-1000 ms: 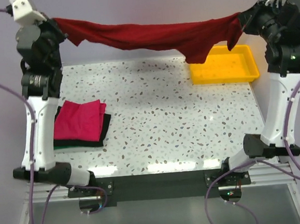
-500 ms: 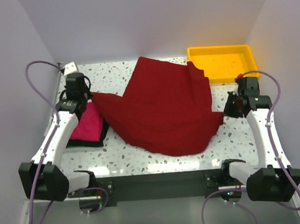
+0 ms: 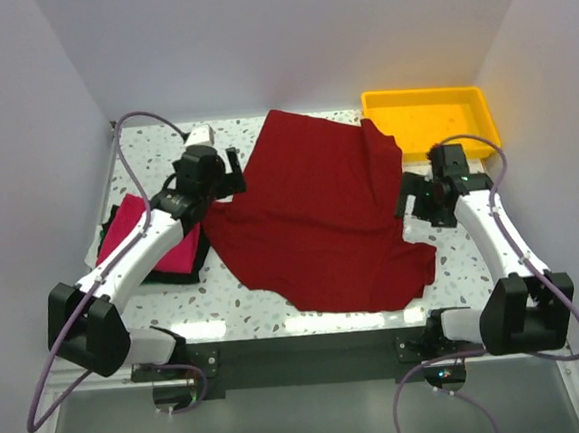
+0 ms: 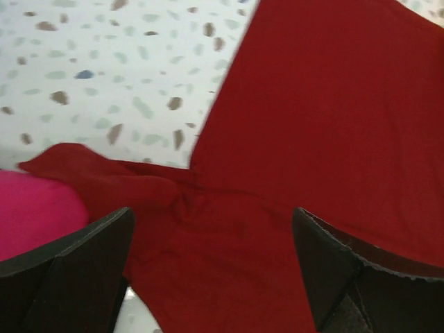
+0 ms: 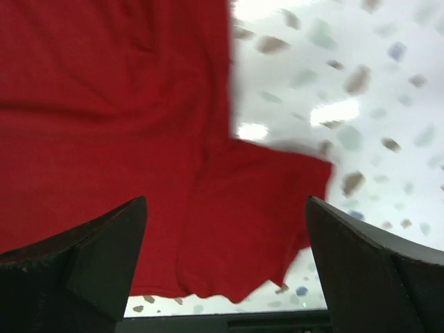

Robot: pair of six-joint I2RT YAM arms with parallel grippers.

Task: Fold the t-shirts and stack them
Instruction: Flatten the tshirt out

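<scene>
The crimson t-shirt (image 3: pixel 319 214) is lying spread open across the middle of the worktop (image 3: pixel 226 302), unfolded, reaching from the far edge down towards the near edge. One of its far corners is sitting just beside the near left corner of the yellow tray (image 3: pixel 425 92), which is occupying the far right corner of the worktop.

The left tool (image 4: pixel 214 218) is hovering over the shirt's left side, its fingers standing wide apart and gripping nothing. In the left wrist view, a crumpled sleeve (image 4: pixel 118 177) is running out to the left below it, with its end reaching the edge of the pink t-shirt (image 3: pixel 146 238).

The pink shirt is lying folded at the left edge of the worktop, resting on top of a dark folded t-shirt (image 3: pixel 202 248) whose edges are showing along its right and near sides.

The right tool (image 5: pixel 225 201) is hanging over the shirt's right side, released as well, with its fingers spread and empty. Beneath it, the other sleeve (image 5: pixel 277 208) is lying flat on the speckled surface.
</scene>
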